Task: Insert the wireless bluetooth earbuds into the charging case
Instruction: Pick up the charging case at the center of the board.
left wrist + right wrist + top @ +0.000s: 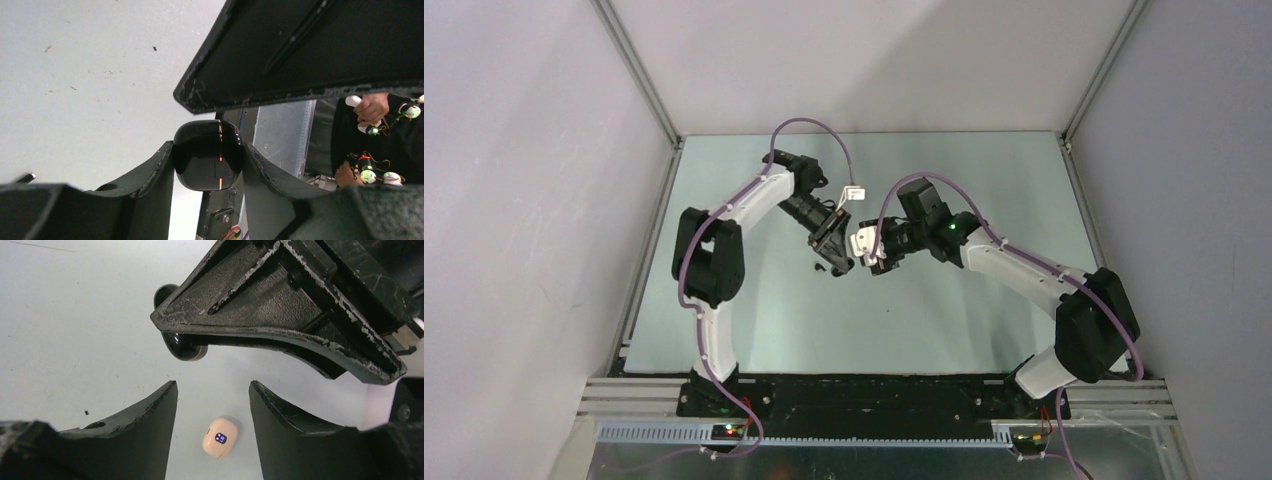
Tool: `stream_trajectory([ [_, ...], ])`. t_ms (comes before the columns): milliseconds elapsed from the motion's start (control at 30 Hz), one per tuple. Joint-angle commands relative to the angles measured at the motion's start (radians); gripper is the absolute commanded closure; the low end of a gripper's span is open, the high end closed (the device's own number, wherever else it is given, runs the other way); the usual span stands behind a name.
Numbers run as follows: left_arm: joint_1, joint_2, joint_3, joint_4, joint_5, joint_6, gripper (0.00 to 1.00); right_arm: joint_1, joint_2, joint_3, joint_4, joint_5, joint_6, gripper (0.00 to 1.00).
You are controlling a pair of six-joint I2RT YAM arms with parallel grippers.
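My left gripper [208, 145] is shut on a glossy black charging case [207, 157], held off the table between both fingers. In the right wrist view only part of that case [181, 347] shows, behind the left gripper's finger [280, 315]. My right gripper [212, 385] stands open with nothing between its fingers. It is tip to tip with the left gripper [834, 250] in the top view. Below its gap, a cream-white rounded case [220, 437] with a seam and a small blue-lit mark lies on the table. I cannot make out any earbuds.
A tiny dark speck [887, 307] lies on the grey table [754, 330] in front of the grippers, too small to identify. White walls close the table on three sides. The right gripper's finger [310, 55] fills the top of the left wrist view.
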Motion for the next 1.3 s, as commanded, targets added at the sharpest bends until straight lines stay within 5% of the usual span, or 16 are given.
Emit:
stream_trajectory([
  [0, 0.003, 0.003, 0.024, -0.061, 0.051, 0.063, 0.70, 0.013, 0.017, 0.006, 0.066, -0.081, 0.003, 0.42],
  [667, 0.007, 0.042, 0.035, -0.094, 0.118, 0.091, 0.69, 0.028, 0.085, 0.049, -0.025, -0.240, 0.024, 0.54],
  [1100, 0.007, 0.070, 0.058, -0.094, 0.137, 0.060, 0.65, 0.026, 0.077, 0.048, 0.007, -0.230, 0.141, 0.77],
  [1200, 0.008, 0.076, 0.056, -0.094, 0.152, 0.056, 0.68, 0.025, 0.074, 0.048, 0.020, -0.235, 0.175, 0.57],
  [1267, 0.007, 0.080, 0.057, -0.094, 0.161, 0.054, 0.69, 0.026, 0.072, 0.048, 0.027, -0.242, 0.185, 0.52],
])
